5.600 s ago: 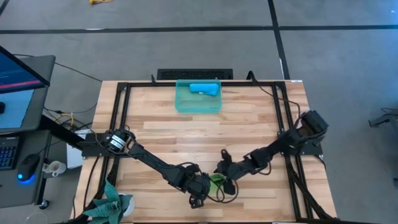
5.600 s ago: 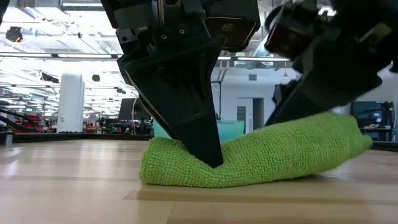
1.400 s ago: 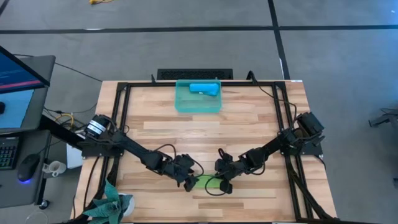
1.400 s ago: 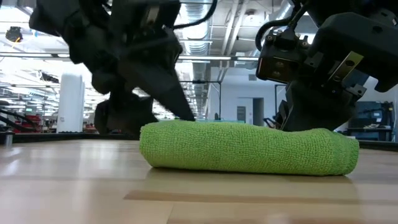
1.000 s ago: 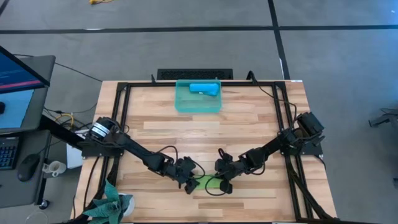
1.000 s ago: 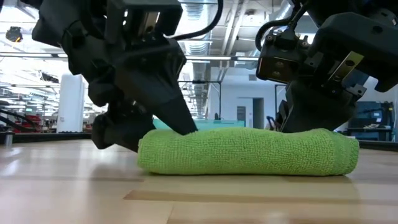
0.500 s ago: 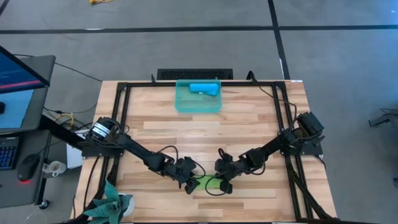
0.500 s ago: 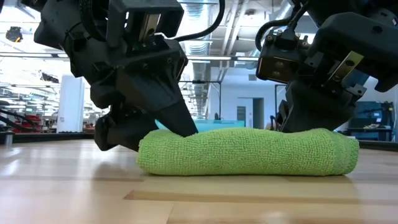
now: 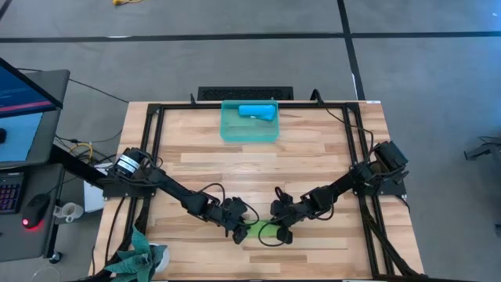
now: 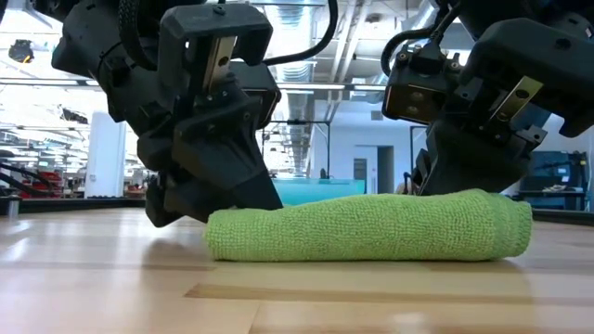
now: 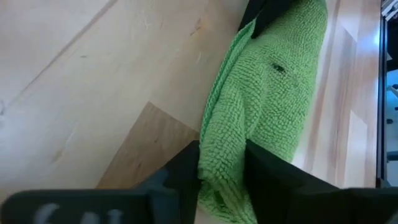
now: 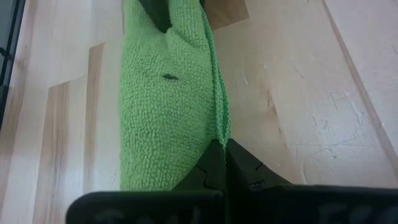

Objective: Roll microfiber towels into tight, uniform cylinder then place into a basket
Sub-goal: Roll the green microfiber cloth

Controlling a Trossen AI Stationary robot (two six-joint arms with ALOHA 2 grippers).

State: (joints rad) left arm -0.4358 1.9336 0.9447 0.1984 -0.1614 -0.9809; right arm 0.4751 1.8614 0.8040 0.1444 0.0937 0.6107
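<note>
Second towel rolled and gripped at both ends; first towel already binned.

Near the lower edge of the high view, the lime green towel (image 9: 261,229) lies rolled on the counter (image 9: 313,157). The left pincer (image 11: 222,171) has its fingers either side of one end and pressing into the cloth; the right pincer (image 12: 218,153) is clamped on an edge of the other end. At upper centre, the basket (image 9: 227,131) holds the rolled sky-blue towel (image 9: 257,112). Judged remaining: lifting the green roll into the basket.
</note>
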